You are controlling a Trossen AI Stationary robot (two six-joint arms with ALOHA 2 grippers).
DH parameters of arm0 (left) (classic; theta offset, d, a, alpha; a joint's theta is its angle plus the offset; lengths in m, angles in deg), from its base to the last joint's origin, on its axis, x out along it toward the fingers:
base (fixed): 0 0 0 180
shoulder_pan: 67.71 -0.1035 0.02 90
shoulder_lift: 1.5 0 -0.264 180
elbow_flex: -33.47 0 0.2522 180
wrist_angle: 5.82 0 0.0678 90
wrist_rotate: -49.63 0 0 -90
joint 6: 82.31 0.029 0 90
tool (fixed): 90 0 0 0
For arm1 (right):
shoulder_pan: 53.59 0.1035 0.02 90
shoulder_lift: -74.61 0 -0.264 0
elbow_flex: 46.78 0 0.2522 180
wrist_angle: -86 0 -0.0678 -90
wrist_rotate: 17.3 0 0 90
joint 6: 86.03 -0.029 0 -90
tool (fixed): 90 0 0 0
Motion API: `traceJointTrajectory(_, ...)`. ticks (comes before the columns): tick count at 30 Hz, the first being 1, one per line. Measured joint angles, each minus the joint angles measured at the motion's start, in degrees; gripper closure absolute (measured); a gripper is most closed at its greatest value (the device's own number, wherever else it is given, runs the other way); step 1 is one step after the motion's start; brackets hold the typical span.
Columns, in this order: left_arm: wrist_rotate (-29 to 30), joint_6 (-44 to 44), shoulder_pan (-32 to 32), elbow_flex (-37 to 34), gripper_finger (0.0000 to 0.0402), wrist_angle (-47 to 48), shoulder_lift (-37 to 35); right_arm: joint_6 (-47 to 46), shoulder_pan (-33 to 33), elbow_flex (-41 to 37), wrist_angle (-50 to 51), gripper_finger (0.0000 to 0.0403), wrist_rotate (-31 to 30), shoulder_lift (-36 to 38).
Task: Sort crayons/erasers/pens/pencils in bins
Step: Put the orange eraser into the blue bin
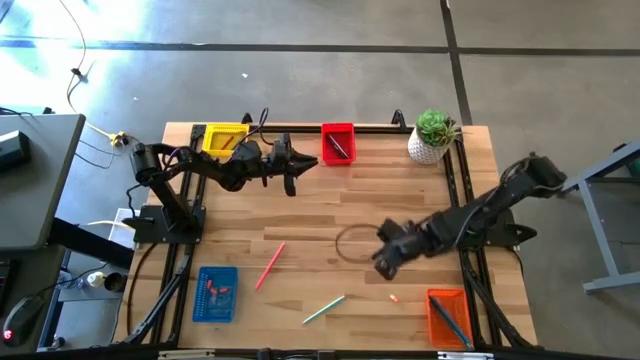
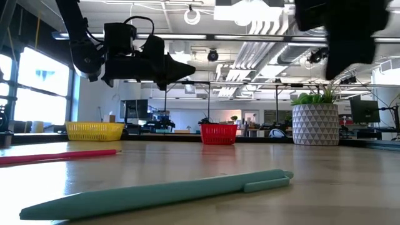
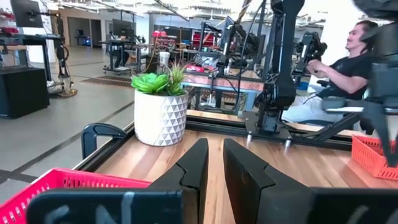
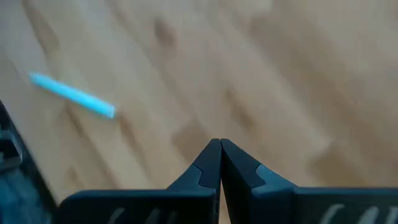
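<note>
The right gripper (image 1: pixel 385 262) hovers pinched shut and empty over bare table, near the teal pen (image 1: pixel 324 309), while the left gripper (image 1: pixel 293 172) waits slightly parted, holding nothing, beside the red bin (image 1: pixel 338 143). Good form probably means spreading the fingers first, then squaring across the pen's middle

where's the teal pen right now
In the high view the teal pen lies loose on the table near the front edge, between the blue bin on the left and the orange bin on the right.
</note>
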Motion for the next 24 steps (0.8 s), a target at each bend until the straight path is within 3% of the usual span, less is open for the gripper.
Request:
traceJointTrajectory(7,0.0,0.1,0.0,0.0,0.0362,0.4,0.0,-15.4,9.4,9.5,9.9,0.0395,6.9,-10.4)
traceJointTrajectory(10,0.0,0.5,0.0,0.0,0.0362,0.5,0.0,-19.6,12.2,11.0,8.7,0.0371,12.0,-14.3)
traceJointTrajectory(14,0.0,0.5,0.0,0.0,0.0362,0.4,0.0,-24.9,14.4,11.0,4.2,0.0321,13.6,-18.2)
traceJointTrajectory(19,0.0,0.5,0.0,0.0,0.0362,0.4,0.0,-26.7,15.0,11.0,3.2,0.0267,13.4,-21.6)
traceJointTrajectory(24,0.0,0.7,0.0,0.0,0.0362,0.3,0.0,-24.8,15.3,11.0,3.2,0.025,13.6,-24.3)
